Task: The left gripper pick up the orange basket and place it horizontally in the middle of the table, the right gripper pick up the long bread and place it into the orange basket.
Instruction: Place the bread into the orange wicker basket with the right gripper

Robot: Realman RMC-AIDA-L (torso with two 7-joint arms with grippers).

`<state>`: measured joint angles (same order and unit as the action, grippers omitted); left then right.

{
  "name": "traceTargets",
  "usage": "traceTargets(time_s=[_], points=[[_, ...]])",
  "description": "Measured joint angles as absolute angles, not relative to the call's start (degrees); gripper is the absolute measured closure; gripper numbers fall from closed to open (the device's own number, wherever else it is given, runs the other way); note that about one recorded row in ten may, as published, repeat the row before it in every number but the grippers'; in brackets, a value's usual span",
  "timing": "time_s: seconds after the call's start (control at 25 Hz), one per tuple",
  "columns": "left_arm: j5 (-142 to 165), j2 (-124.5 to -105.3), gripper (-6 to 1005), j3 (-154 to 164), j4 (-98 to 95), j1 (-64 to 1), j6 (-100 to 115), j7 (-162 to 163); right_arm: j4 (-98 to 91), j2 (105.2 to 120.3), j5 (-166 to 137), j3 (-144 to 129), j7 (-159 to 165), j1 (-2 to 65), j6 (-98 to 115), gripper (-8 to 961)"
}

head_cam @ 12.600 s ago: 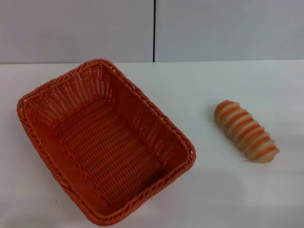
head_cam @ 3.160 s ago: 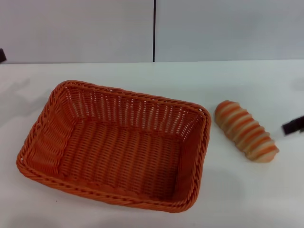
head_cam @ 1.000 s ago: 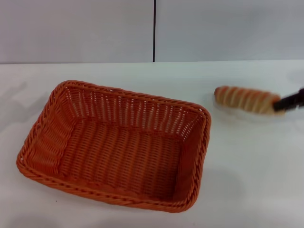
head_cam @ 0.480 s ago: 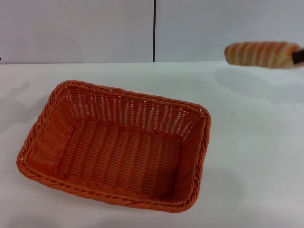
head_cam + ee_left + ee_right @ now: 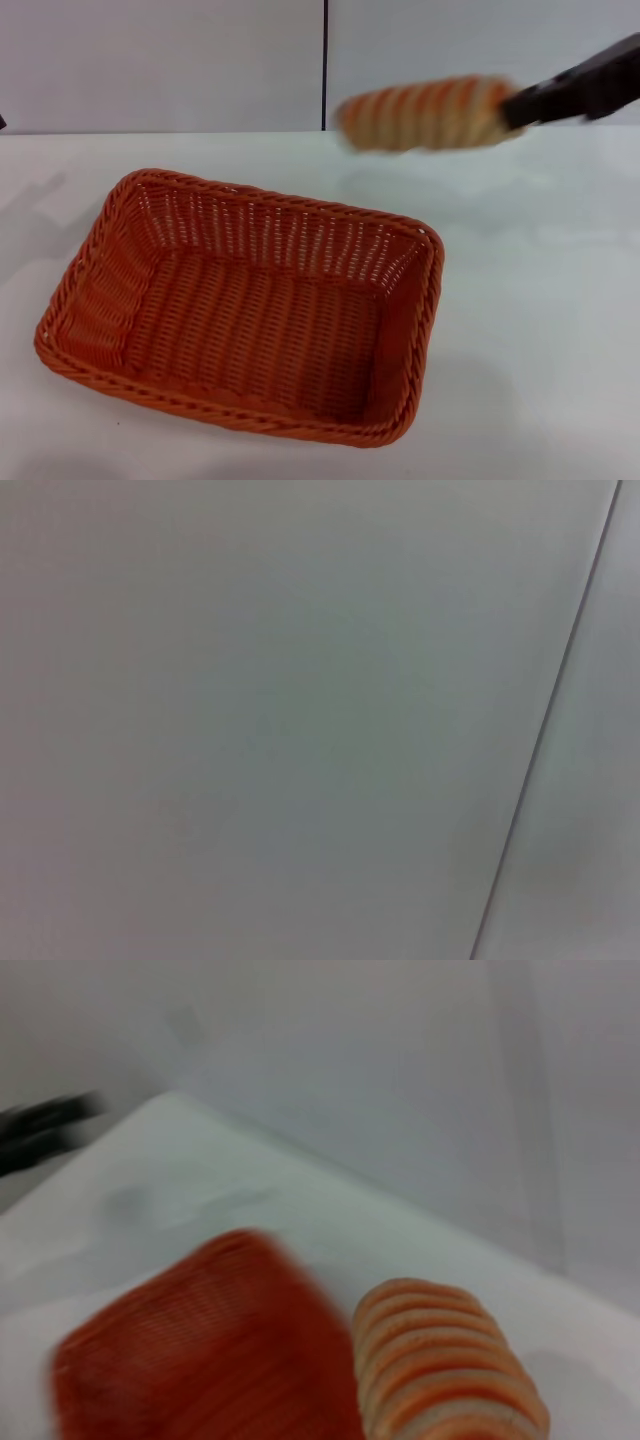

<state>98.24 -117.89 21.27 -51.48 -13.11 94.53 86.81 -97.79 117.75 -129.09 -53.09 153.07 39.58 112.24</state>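
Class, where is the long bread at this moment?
In the head view the long bread is in the air, held at its right end by the right gripper, above the table beyond the orange basket's far right corner.

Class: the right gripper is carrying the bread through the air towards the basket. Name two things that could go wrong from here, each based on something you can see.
1. The right gripper holds the bread by one end only, so the loaf juts out sideways; it might tilt or slip loose mid-air.
2. The bread hangs above the table beyond the basket, not over it. Released early, it would likely land outside or strike the far rim.
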Motion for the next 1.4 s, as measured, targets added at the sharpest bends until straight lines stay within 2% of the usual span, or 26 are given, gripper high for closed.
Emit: traceTargets(time_s=[0.08,0.16,0.88,1.12,1.16,1.4], points=[[98.2,-117.90,188,21.3,-51.5,-13.1,94.6,86.8,-95.4,118.62,-126.5,-58.5,153.1,40.3,111.6,800],[98.1,-117.95,188,21.3,-50.4,-13.0,95.3,86.8,-93.2,118.70,-124.6,-62.3,153.1,40.6,110.2,806],[95.8,-117.89,188,21.3,-48.7,-11.7,97.5,86.7,-63.4,118.53,-114.5,-64.8,128.2,41.9,102.3,839],[95.6,-117.88,188,21.3,-48.5,-11.7,97.7,86.6,-62.6,118.43,-114.3,-63.5,126.6,41.1,102.4,800],[95.6,-117.89,188,21.4,-48.5,-11.7,97.8,86.5,-62.6,118.41,-114.2,-63.3,126.3,40.9,102.8,576],[95.5,-117.92,188,21.3,-48.3,-11.7,98.0,86.2,-64.5,118.39,-113.4,-61.9,125.7,39.7,104.3,413]])
